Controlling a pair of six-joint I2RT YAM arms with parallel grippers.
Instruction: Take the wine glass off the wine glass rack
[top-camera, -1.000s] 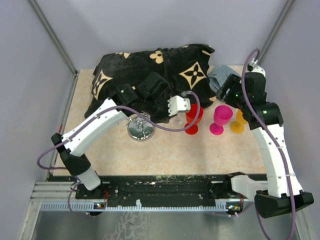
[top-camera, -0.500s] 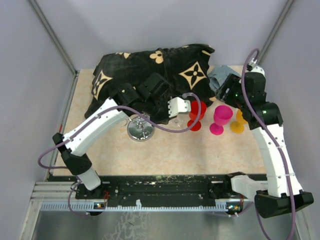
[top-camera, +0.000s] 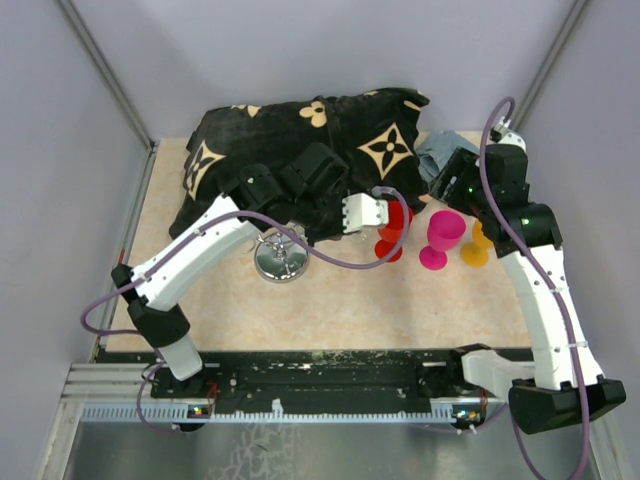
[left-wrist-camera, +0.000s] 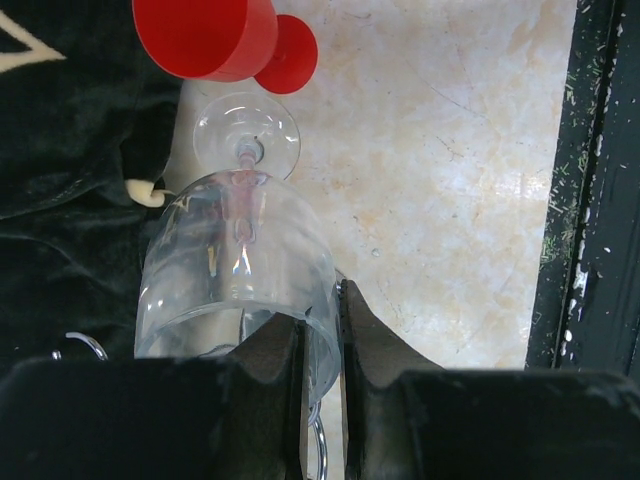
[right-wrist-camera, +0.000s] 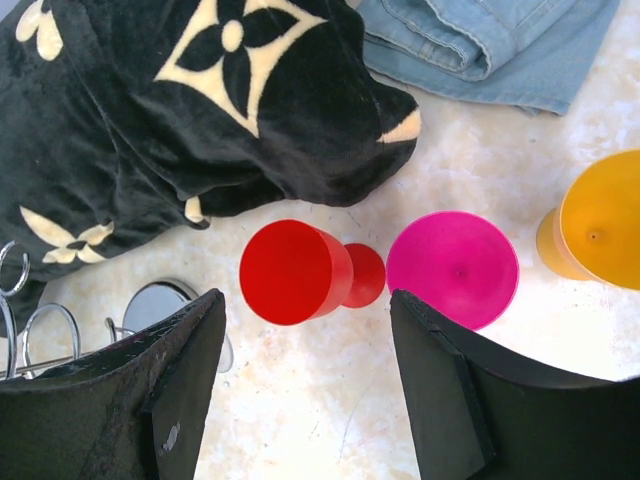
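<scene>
Left gripper: has barely moved since a second ago, carrying the clear stemmed wine glass off the chrome wire wine glass rack with round mirrored base, which stands apart to its left. The top view barely shows the glass. The left wrist view shows the fingers nearly closed on the bowl's rim wall, with the foot near the red plastic goblet. Right gripper: position unchanged, spread wide, empty, above the edge of the blue cloth. Its view adds the rack's curled loops.
</scene>
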